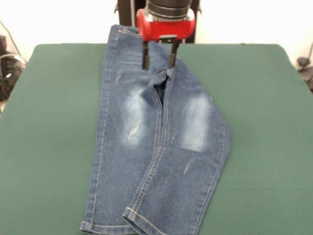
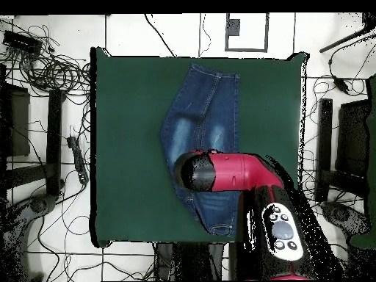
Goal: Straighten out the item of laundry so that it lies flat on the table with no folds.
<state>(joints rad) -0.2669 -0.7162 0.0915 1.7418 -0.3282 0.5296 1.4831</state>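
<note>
The jeans point(image 1: 156, 142) lie lengthwise down the middle of the green surface point(image 1: 54, 147), one leg crossing over the other near the hems. The hand point(image 1: 158, 64) hangs over the crotch seam just below the waistband, its fingers point(image 1: 145, 58) spread, holding nothing.

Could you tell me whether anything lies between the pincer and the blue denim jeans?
Nothing visible does. The open pincer hangs directly over the crotch seam of the blue denim jeans, its tips well above the cloth, and only the jeans lie on the dark green felt table beneath it.
</note>
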